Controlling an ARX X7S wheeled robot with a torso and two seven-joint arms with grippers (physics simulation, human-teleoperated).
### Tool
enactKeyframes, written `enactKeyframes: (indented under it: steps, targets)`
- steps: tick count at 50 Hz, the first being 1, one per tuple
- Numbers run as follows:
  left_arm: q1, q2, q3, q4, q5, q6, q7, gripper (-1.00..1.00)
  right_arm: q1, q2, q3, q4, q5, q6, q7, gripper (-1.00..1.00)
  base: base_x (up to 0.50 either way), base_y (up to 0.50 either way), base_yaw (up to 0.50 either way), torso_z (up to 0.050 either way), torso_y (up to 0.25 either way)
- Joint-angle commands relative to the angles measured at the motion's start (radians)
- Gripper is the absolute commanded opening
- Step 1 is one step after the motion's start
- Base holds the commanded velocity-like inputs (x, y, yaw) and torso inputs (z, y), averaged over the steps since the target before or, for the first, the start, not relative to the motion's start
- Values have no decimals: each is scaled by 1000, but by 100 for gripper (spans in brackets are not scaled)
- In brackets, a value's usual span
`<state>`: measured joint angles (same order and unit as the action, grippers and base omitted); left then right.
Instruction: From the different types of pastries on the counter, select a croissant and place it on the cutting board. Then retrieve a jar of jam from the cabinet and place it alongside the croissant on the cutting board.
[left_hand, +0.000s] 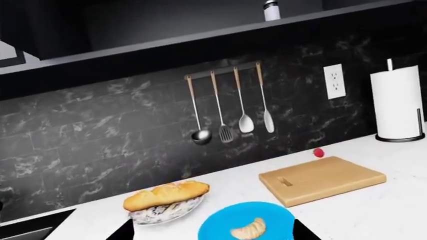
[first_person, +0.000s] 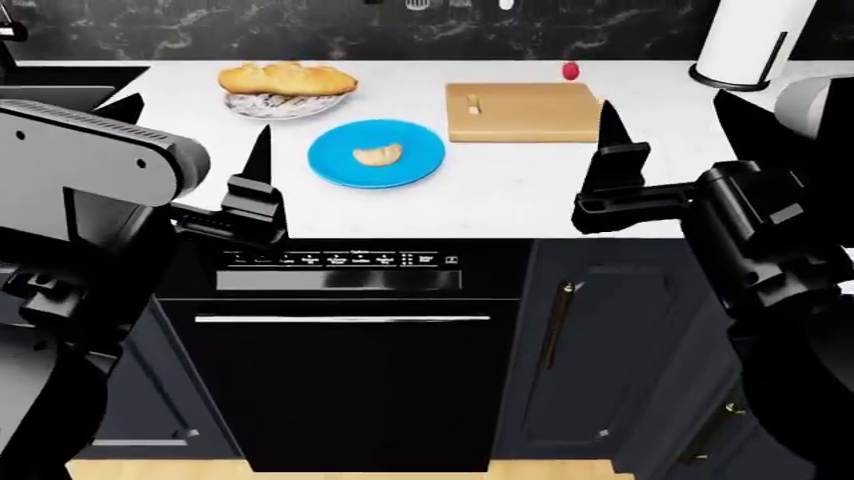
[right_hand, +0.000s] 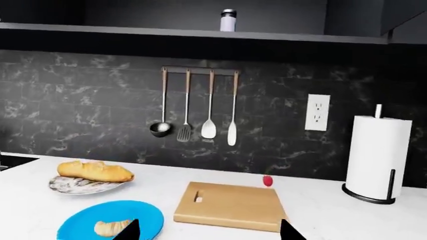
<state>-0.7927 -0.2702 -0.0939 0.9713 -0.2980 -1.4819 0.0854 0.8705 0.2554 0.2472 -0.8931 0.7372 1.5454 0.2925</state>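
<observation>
Two grippers hang in front of the counter (first_person: 534, 200) edge, and nothing is picked up. The left gripper (first_person: 254, 190) and the right gripper (first_person: 617, 185) both have their jaws apart and hold nothing; in each wrist view I see only two dark finger tips, spread wide. The croissant (first_person: 378, 154) lies on the blue plate (first_person: 334, 160), just beside the board (first_person: 527, 115), which has a small object on it. The loaf (first_person: 287, 78) sits on a patterned dish (first_person: 260, 106) behind the plate, and a strawberry (first_person: 571, 70) is near the far corner of the board. On the shelf above the hanging utensils (right_hand: 198, 107) stands a small jar (right_hand: 228, 20) with a grey lid; I think this is the jam, but it is too small to be sure. My first risk is the plate: if I close on the croissant too low, the fingers can catch the rim and push the plate toward the loaf. The croissant is curved and small, so a grip off its middle may let it roll out. Later, the high shelf can make the arm hit its front edge.
</observation>
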Motion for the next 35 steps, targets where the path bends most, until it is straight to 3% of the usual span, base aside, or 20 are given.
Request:
enactKeyframes:
  steps: [1,35]
  targets:
    - [-12,-9,-21,17,-27,-21,6,100,70,60,47,38,236,8,166,100,500,27,0,50,0]
    - [-102,-43,-30,17,-134,-75,-52,100,21,113,18,79,284,-78,211,100,500,19,0,50,0]
